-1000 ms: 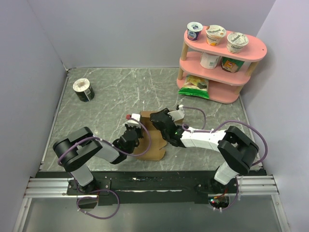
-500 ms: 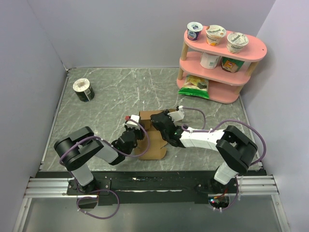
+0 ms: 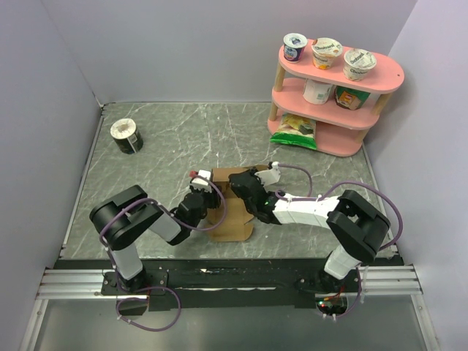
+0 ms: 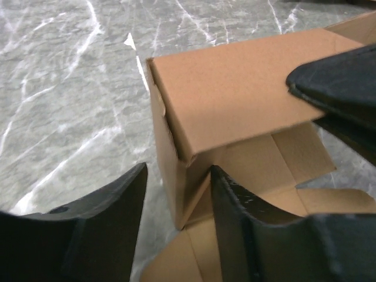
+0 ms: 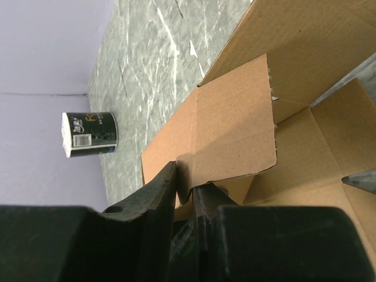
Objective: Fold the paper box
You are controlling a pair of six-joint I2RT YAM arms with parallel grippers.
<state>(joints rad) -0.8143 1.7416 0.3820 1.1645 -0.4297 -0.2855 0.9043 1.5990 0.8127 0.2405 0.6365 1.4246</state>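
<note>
The paper box [image 3: 232, 219] is plain brown cardboard, partly folded, in the middle of the table between both arms. In the left wrist view its left wall and a folded-over top flap [image 4: 235, 94] stand up over flat panels. My left gripper [image 4: 178, 176] is open and straddles the lower corner of that wall, one finger inside and one outside with a gap. My right gripper [image 5: 185, 182] is shut on the edge of a flap [image 5: 235, 129], pinching the cardboard. In the top view the left gripper [image 3: 205, 189] and right gripper [image 3: 245, 181] meet at the box's far end.
A round black-and-white tub [image 3: 126, 136] stands at the far left, seen also in the right wrist view as the tub [image 5: 89, 134]. A pink three-tier shelf [image 3: 380, 73] with yogurt cups and a snack bag fills the far right corner. Lilac walls enclose the table.
My left gripper has opened and let go of the box wall. The right gripper has closed tighter on its flap.
</note>
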